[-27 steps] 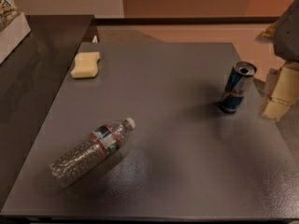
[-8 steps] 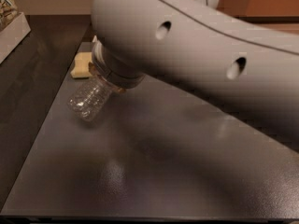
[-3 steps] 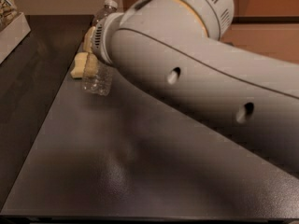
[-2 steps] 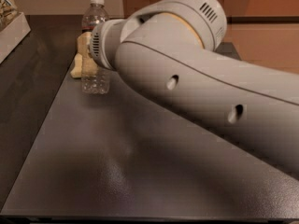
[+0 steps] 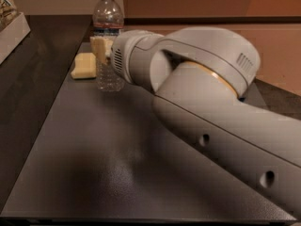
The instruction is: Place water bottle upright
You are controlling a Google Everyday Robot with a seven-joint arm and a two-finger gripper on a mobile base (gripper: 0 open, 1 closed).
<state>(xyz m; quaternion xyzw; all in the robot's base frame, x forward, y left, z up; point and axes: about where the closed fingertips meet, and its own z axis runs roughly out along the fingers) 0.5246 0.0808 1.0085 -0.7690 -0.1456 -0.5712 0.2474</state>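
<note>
1. The arm (image 5: 211, 102) is the biggest thing I see, reaching in from the right of the water bottle (image 5: 108, 36). Earlier it held that bottle tilted; now its wrist sits level with the bottle's middle.
2. The table (image 5: 94, 164) spreads out dark and grey in front of the bottle. The bottle's base still hangs in the air above it, so it does not carry its own weight yet.
3. The box (image 5: 11, 29), white, lies well to the left of the bottle, on a separate dark surface, and is out of my way.
4. The water bottle is now held upright, cap on top. I judge the task nearly done, with only the lowering and release left.
5. The sponge (image 5: 84, 66), yellow, lies just left of the bottle's base. It is the one thing close enough to matter if the bottle tips that way on release.
6. The claw (image 5: 103, 48) is clamped on the bottle below its label band. One tan finger shows across the front and the other is hidden behind the bottle.
</note>
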